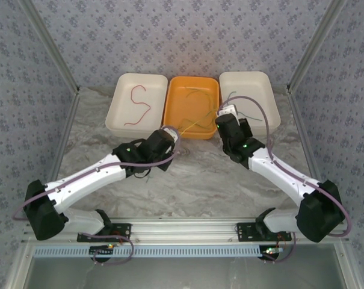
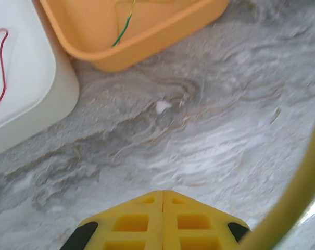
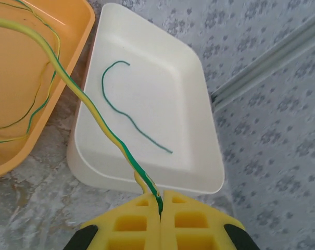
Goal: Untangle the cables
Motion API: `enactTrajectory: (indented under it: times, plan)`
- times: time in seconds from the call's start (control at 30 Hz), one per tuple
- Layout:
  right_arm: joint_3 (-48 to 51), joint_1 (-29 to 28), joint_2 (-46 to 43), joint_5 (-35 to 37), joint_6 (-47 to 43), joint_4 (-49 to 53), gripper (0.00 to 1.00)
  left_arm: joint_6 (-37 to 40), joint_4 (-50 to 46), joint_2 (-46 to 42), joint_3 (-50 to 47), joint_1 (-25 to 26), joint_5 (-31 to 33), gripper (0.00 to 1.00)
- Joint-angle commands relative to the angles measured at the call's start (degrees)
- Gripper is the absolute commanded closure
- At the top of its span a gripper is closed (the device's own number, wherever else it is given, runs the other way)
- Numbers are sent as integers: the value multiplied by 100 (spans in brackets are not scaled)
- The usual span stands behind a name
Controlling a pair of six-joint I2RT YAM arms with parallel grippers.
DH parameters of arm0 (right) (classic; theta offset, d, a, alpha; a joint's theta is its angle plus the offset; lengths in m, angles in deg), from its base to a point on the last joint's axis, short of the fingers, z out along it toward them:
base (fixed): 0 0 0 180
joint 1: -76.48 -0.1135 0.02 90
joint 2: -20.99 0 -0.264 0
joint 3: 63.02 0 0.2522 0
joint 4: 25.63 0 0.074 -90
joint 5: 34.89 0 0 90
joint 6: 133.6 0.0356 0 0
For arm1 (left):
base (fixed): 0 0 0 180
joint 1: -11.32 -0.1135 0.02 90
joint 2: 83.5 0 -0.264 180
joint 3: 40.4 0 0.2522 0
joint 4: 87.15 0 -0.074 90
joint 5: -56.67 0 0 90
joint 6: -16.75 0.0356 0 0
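Red cable [image 1: 136,103]: lies alone in the left white tray [image 1: 117,114], sorted. Green cable [image 3: 131,112]: lies alone in the right white tray [image 3: 199,104], sorted. Yellow-green cables [image 2: 122,30]: looped together in the orange tray [image 1: 182,99] between the two white trays.

Right gripper [image 3: 161,197]: pinched on one yellow-green strand [image 3: 95,114], which runs from the pads across above the orange tray toward the left gripper, passing over the right white tray's near corner. Left gripper [image 2: 162,194]: jaws pressed together above bare table [image 2: 209,130], near the orange tray's front corner; nothing is visible between the pads. A blurred olive strand [image 2: 303,177] crosses close to that lens; whether it is held cannot be told.

Progress, as judged: two cables separated; the yellow-green bundle is left to part.
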Motion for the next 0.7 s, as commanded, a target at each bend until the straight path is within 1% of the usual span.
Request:
enactTrajectory:
  times: [0.0, 0.1, 0.13, 0.2, 0.33, 0.47, 0.53, 0.57, 0.6, 0.63, 0.67]
  plan:
    - [-140, -29, 280, 958, -1306, -425, 100, -18, -856, -252, 208, -205, 642, 100]
    - [-494, 47, 536, 1573, -994, 25, 100, -249, -1172, -364, 306, -481, 990, 100]
    - [-569, 65, 554, 1596, -909, 146, 100, -266, -1277, -381, 342, -534, 1075, 100]
    - [-579, 124, 519, 1680, -921, 50, 100, -271, -1541, -364, 427, -628, 1222, 100]
    - [-649, 214, 459, 1636, -1166, -200, 100, -180, -1884, -172, 463, -652, 1482, 100]
    - [-852, 267, 487, 1564, -1626, -440, 100, -222, -2065, 9, 435, -656, 2020, 100]
    - [-953, 276, 472, 1434, -1759, -398, 100, -240, -2078, 24, 443, -672, 2165, 100]
    - [-1048, 232, 418, 1120, -1661, -161, 100, -240, -2056, 6, 464, -679, 2126, 100]
    - [-1161, 157, 322, 553, -1480, 381, 90, -224, -1963, -46, 481, -680, 1980, 100]
    - [-1201, 65, 218, 47, -1375, 685, 77, -162, -1851, -95, 496, -680, 1778, 100]
    - [-1180, -47, 81, -526, -1298, 980, 58, -116, -1687, -179, 512, -649, 1533, 100]
